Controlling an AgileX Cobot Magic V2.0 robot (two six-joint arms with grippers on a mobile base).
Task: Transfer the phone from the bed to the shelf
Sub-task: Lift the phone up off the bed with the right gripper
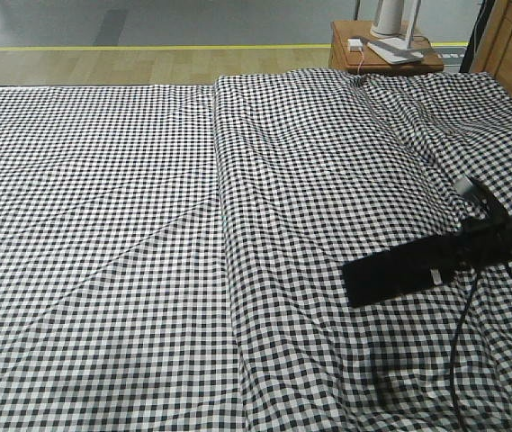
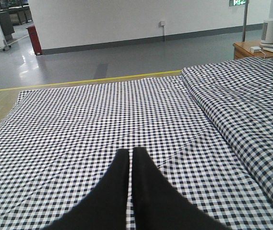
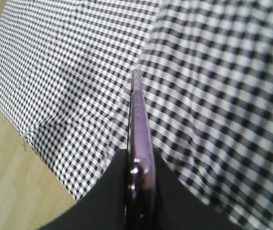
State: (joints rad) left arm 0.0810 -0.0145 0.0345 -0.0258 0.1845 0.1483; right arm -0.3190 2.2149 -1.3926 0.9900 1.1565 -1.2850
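Black phone [image 1: 390, 273] in the right claw [image 3: 140, 162], above the gingham bed [image 1: 103, 225]

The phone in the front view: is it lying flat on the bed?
No, the right gripper holds the phone by one end in the air, and a shadow falls on the bed below it.

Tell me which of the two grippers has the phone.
The right gripper: it is clamped on the phone, holding it above the bed. The left gripper is shut with nothing between its pressed-together fingers.
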